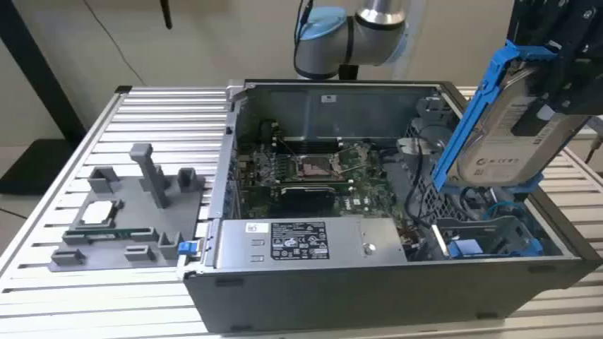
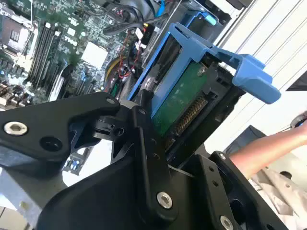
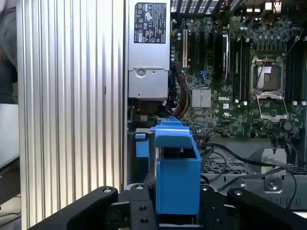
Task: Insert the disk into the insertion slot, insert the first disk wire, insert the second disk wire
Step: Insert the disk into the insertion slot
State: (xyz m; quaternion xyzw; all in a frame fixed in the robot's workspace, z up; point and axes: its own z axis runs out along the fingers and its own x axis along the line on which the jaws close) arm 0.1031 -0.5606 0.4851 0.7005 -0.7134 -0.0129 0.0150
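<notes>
- A robotics lab or test workshop; a jointed robot arm (image 1: 363,32) reaches in from above, its pincer (image 1: 554,92) clamped on the disk (image 1: 495,145)
- The counter (image 1: 151,113) is a bed of ribbed aluminium profiles, bare metal throughout
- On it lies an open computer case (image 1: 377,296), its motherboard (image 1: 311,169) exposed
- Beside the case sits a grey fixture plate (image 1: 132,212) with moulded holders for small parts
- A plain pale wall (image 1: 207,35) stands behind; a person's forearm (image 2: 268,153) shows nearby in the second wrist view

Ribbed metal table (image 1: 160,120) before a pale wall (image 1: 207,42).
</notes>
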